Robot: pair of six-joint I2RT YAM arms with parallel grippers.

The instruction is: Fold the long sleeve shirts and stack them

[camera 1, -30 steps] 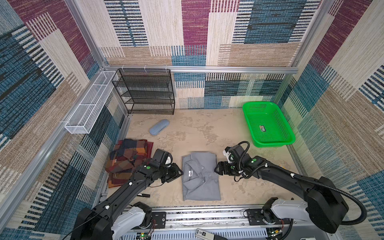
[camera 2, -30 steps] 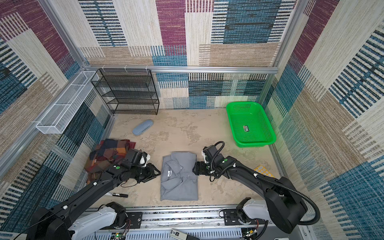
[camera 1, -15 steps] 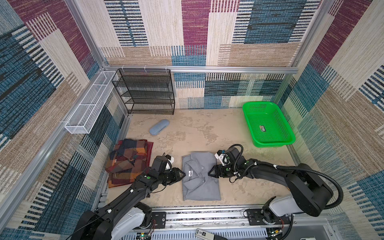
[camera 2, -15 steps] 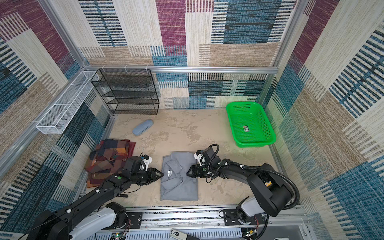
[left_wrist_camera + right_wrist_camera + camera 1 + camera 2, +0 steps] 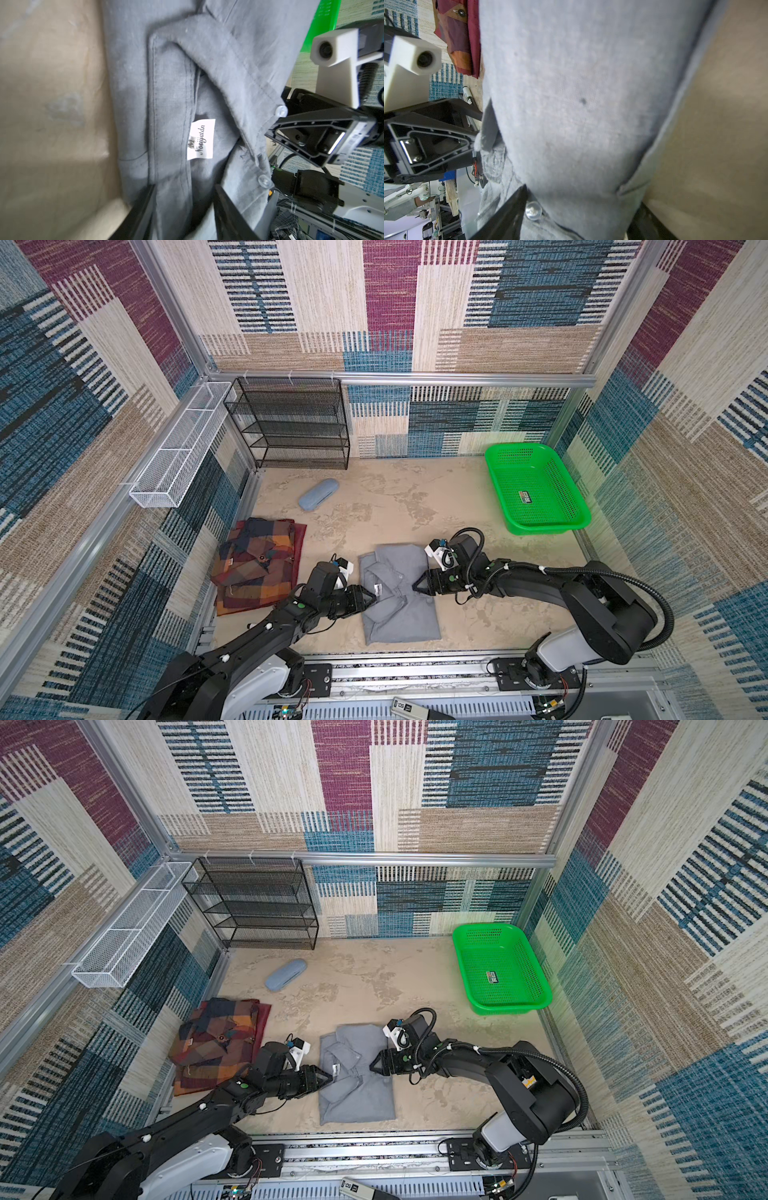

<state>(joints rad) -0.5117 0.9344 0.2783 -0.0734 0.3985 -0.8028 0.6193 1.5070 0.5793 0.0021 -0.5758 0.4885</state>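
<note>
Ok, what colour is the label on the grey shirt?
The label on the grey shirt is white with black script, clearest in the left wrist view.

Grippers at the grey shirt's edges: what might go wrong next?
Left gripper and right gripper stand open astride the folded grey shirt's side edges; closing may catch only upper layers, so the fold could spill when lifted.
The plaid shirt lies just past the left arm; the carry might rumple it.
</note>
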